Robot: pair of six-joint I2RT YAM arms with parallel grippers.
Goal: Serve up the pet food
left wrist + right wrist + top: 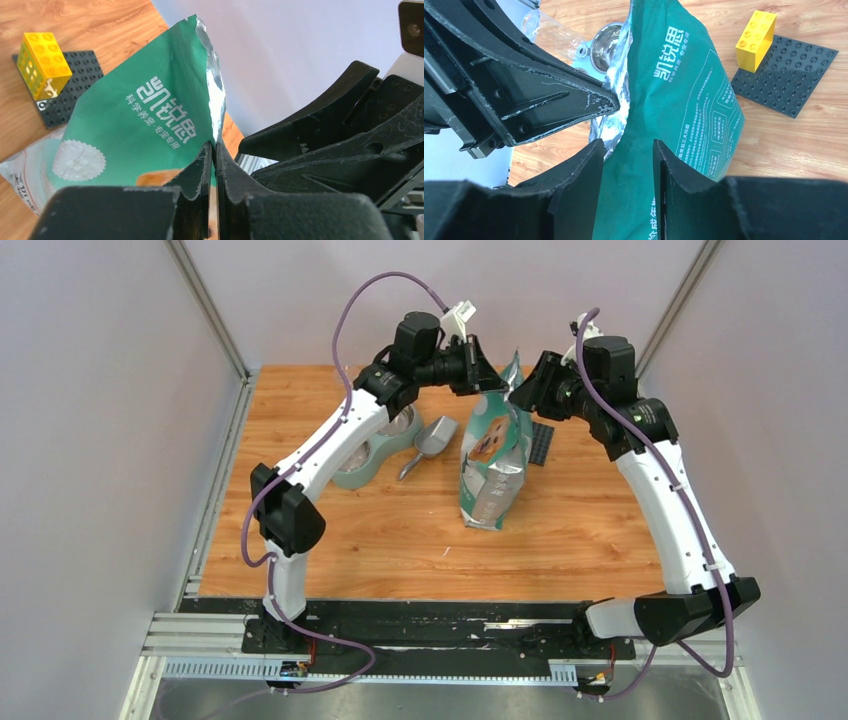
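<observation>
Left gripper [214,156]: fingers together, clamped on the torn silver-lined top edge of the green bag [135,115]. Right gripper [628,146]: fingers apart, the bag's wall beyond their tips; I can't tell if either one touches it. The bag stands upright mid-table [400,540], with the grey scoop [432,440] and double bowl [365,468] to its left. Pet food not visible, probably inside the bag.

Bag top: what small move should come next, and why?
Probably shut the right gripper on the bag: its fingers are beside the top edge, open, while the left gripper pinches the other side. Then both could pull it open.
</observation>
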